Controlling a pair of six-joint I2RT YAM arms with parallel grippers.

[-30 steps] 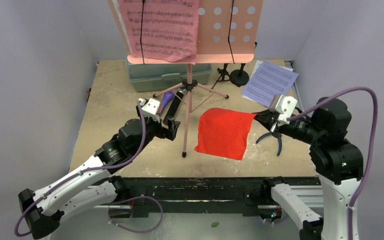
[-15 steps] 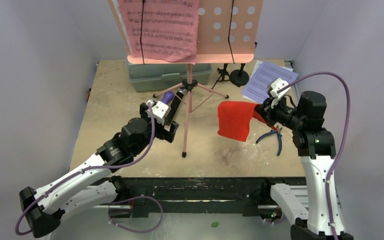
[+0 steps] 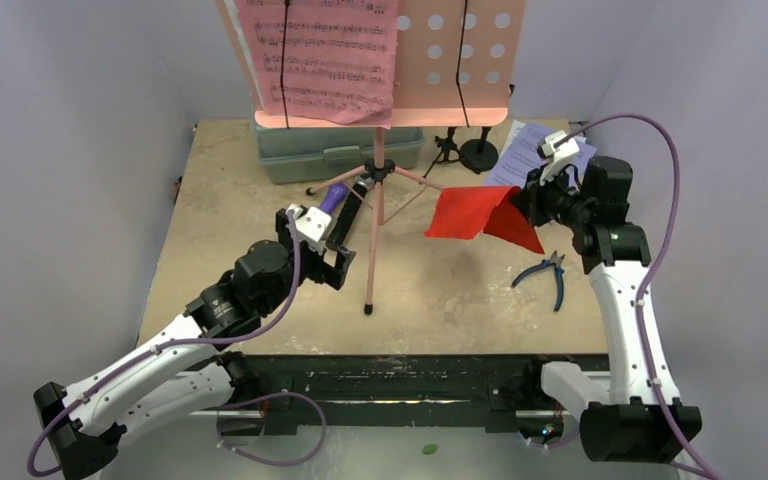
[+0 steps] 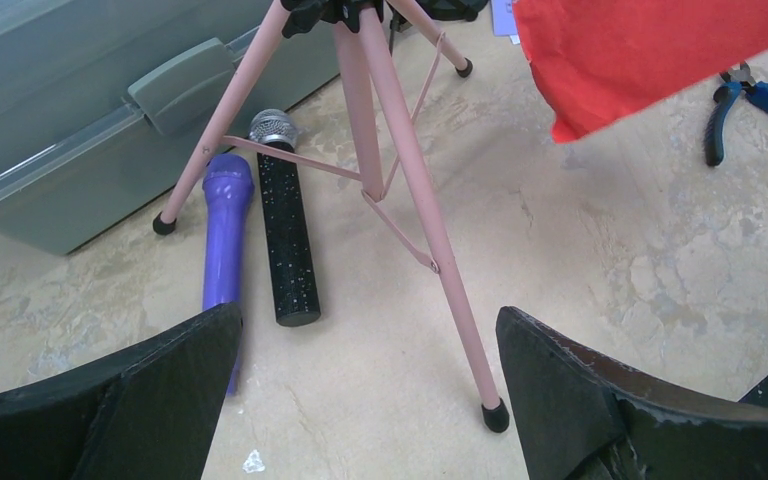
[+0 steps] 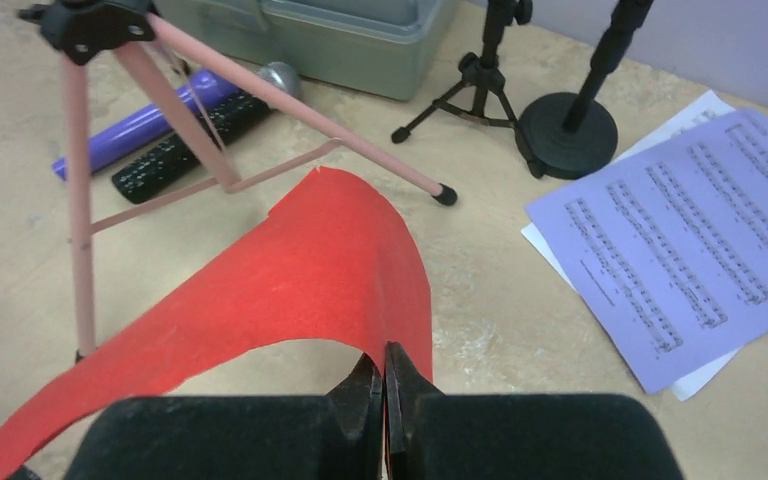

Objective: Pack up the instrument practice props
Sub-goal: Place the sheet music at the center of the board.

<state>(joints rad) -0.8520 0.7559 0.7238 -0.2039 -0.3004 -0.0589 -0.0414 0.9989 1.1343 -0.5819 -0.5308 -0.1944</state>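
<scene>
Currently right fingers (image 5: 364, 392) pinch shut on an edge of the red cloth (image 5: 290, 270), held off the counter (image 3: 220, 190) btwn pink tripod (image 3: 376, 190) & pliers (image 3: 557, 283). Thin, floppy cloth, prob won't tear easily, so edge grip suits; long axis runs left, sagging. Left fingers (image 4: 160, 385) gape wide, empty, above purple mic (image 4: 225, 225) & black mic (image 4: 285, 250)

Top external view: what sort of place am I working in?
Probably a walled-in robot test bench dressed as a music-practice corner: worn tabletop, pink music stand, purple microphone, loose sheet music.
</scene>
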